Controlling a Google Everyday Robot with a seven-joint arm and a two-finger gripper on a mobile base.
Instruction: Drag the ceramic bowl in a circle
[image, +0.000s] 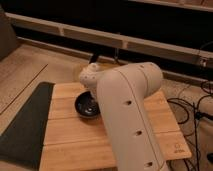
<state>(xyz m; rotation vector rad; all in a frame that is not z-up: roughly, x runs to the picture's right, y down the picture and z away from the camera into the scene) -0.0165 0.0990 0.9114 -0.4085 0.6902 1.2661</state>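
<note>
The ceramic bowl (86, 106) is a dark, glossy, shallow round bowl with pale flecks inside. It sits on the wooden table (75, 145), left of centre. My white arm (130, 115) reaches in from the lower right and covers the bowl's right side. Its rounded wrist (91, 77) is just above the bowl's far rim. The gripper (94, 98) is at the bowl's right rim, mostly hidden under the wrist.
A dark mat (25, 125) lies on the floor along the table's left side. Cables (195, 112) lie on the floor to the right. A dark, low bench or shelf (100, 40) runs along the back.
</note>
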